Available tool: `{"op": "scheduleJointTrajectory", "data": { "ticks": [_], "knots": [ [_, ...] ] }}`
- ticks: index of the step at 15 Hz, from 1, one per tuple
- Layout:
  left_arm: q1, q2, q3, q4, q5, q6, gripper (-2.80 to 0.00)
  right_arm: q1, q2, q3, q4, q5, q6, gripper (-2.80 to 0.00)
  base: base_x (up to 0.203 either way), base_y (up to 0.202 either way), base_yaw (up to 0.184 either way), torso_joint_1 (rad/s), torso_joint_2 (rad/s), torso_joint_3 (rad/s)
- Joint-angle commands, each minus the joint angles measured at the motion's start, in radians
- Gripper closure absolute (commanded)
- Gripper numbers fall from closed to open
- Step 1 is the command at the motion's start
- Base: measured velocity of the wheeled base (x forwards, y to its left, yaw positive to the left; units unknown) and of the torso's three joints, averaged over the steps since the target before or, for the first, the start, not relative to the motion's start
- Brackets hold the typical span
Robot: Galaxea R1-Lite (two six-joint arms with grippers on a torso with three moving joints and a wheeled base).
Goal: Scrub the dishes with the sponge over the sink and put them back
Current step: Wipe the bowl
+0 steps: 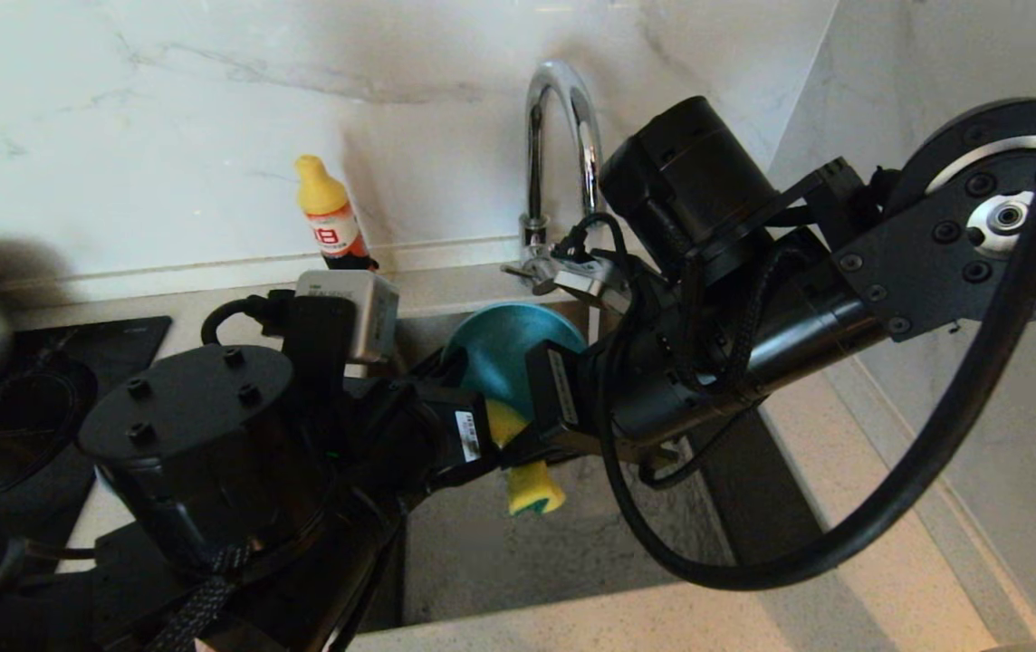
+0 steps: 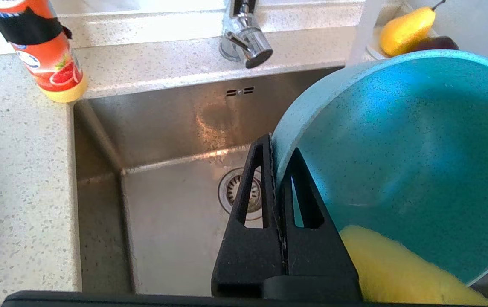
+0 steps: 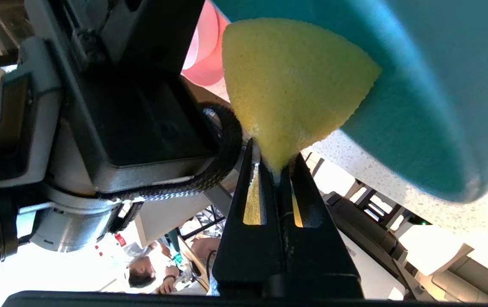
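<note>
Head view: I've got both arms meeting over the sink (image 1: 518, 552), left to right we go.
Soap bottle (image 2: 39, 47): standing on the counter (image 2: 18, 179) at the basin's back corner, well off to the side of my left pincer.
Left gripper (image 2: 274, 145): fingers pinched tight on the rim of the teal bowl (image 2: 397, 162), one finger outside the wall, one inside, bowl held tilted above the basin.
Drain strainer (image 2: 244, 192): down on the sink floor, directly behind those left fingers.
Tap (image 1: 559, 154): chrome gooseneck rising behind the bowl.
Sponge (image 3: 286, 85): yellow foam, squeezed at its middle between my right fingers, one end pressed against the bowl.
Right gripper (image 3: 276, 166): clamped on that sponge, right beside the left pincer.
Pear (image 2: 406, 27): yellow, past the bowl's far rim, by the wall.
Pink dish (image 3: 203, 55): just a sliver showing beyond the sponge.
</note>
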Motion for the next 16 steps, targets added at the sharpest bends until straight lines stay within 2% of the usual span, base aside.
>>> {"op": "scheduleJointTrajectory", "data": {
  "ticks": [1, 6, 16],
  "knots": [
    [0.0, 0.001, -0.002, -0.006, 0.003, 0.0, 0.0, -0.007, -0.021, 0.004, 0.005, 0.001, 0.004, 0.0, 0.0, 0.0, 0.0, 0.0, 0.0, 0.0],
    [0.0, 0.004, -0.011, -0.008, 0.003, -0.003, 0.0, -0.107, -0.084, 0.007, 0.054, 0.003, -0.004, 0.0, 0.0, 0.0, 0.0, 0.0, 0.0, 0.0],
    [0.003, -0.002, 0.006, -0.008, 0.004, -0.003, 0.0, -0.168, -0.134, -0.006, 0.054, 0.01, -0.004, 0.0, 0.0, 0.0, 0.0, 0.0, 0.0, 0.0]
  ]
}}
